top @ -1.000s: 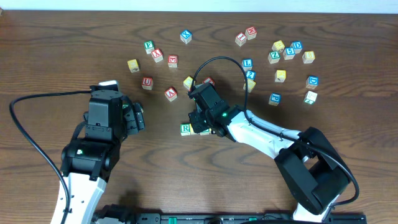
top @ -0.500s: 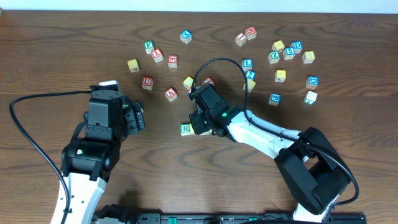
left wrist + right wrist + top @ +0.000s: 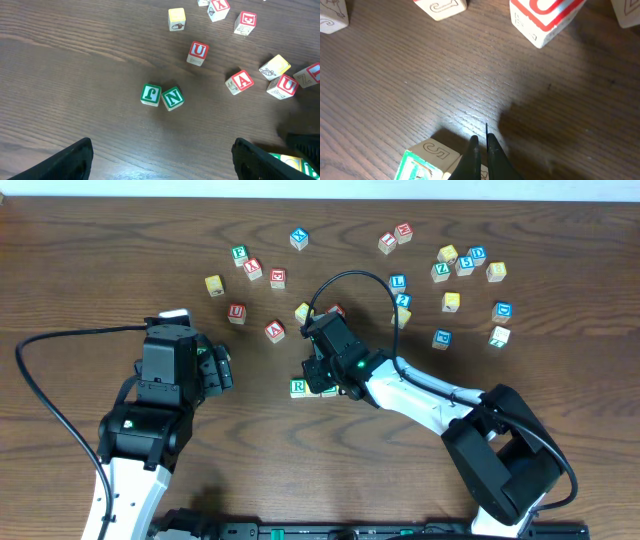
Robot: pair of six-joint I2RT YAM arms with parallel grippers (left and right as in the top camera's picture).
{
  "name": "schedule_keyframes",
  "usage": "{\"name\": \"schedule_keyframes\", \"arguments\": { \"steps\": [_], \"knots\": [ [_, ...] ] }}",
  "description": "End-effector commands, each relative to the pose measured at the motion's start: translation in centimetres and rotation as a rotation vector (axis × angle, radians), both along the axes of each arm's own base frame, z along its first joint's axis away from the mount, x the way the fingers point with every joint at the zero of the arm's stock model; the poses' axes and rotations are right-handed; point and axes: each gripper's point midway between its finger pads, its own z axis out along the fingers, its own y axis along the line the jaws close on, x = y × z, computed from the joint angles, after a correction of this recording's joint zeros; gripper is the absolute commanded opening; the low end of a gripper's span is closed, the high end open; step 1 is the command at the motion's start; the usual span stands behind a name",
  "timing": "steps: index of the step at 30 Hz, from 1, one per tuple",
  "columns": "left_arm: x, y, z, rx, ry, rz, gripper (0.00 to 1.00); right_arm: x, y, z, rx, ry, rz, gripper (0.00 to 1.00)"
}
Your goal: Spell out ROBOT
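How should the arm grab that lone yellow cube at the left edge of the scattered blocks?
From straight above, pinching two opposite side faces of the yellow cube. It sits flat, apart from its neighbours, so fingers fit on either side. The open left tool looks nearer.

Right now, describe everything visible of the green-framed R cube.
The R cube is a small block of pale wood. Its top face is white with a green frame and a green R. It lies flat, letter up, on the dark wooden table, apart from the scattered cubes farther back. A second cube sits against its right side, mostly hidden under the shut right gripper. Whether that gripper touches the R cube cannot be told.
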Motion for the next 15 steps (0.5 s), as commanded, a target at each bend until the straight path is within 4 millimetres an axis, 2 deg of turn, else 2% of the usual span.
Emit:
{"name": "schedule_keyframes", "arguments": {
  "steps": [1,15],
  "knots": [
    [0.4,0.0,1.0,0.001,-0.023,-0.003,0.87,0.3,0.4,0.5,0.007,-0.019,0.035,0.01],
    [0.4,0.0,1.0,0.001,-0.023,-0.003,0.87,-1.0,1.6,0.6,0.024,-0.009,0.114,0.01]
  ]
}}
